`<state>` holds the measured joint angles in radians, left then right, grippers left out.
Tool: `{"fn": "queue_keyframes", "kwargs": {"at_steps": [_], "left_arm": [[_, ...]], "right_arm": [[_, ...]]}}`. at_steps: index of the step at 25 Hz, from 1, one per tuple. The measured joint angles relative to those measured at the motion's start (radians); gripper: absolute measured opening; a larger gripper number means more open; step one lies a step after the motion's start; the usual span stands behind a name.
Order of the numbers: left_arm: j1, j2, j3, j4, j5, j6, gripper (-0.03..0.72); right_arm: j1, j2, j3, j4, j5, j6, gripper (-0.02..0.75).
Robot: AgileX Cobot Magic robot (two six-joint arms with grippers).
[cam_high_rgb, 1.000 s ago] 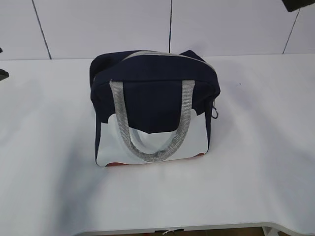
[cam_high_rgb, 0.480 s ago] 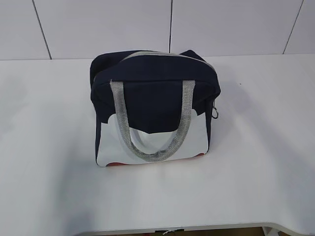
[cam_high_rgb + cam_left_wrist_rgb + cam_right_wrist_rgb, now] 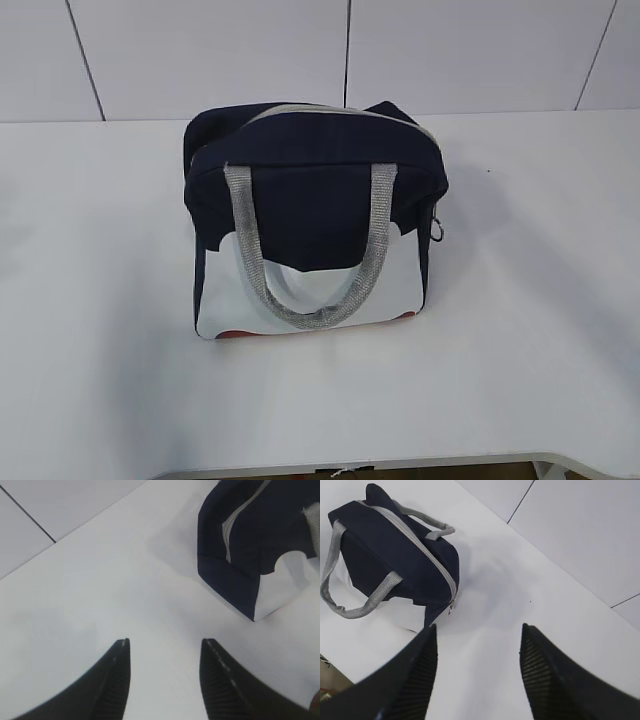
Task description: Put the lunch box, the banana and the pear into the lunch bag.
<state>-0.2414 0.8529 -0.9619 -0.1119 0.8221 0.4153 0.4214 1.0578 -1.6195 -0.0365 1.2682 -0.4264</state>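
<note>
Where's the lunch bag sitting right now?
In the exterior view the lunch bag stands upright, zipped shut, mid-table slightly toward the back wall. Both wrist views show it beyond the open left claw and right claw.

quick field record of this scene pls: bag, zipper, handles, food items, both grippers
bag: lunch bag upright on the white table, mid-table
zipper: grey zipper appears closed along the top
handles: near grey handle hangs down the front
food items: none visible in any view
left gripper: open, empty, off to the bag's side
right gripper: open, empty, clear of the bag
</note>
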Motion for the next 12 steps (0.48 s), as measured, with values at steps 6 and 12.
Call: {"fn": "queue_keyframes", "kwargs": {"at_steps": [6, 12], "left_arm": [[0.0, -0.092, 0.0, -0.022, 0.014, -0.061, 0.33], [0.0, -0.172, 0.0, -0.065, 0.096, -0.068, 0.332]], "right_arm": [[0.002, -0.134, 0.126, -0.009, 0.002, 0.011, 0.442], [0.002, -0.266, 0.291, -0.026, 0.002, 0.019, 0.442]]}}
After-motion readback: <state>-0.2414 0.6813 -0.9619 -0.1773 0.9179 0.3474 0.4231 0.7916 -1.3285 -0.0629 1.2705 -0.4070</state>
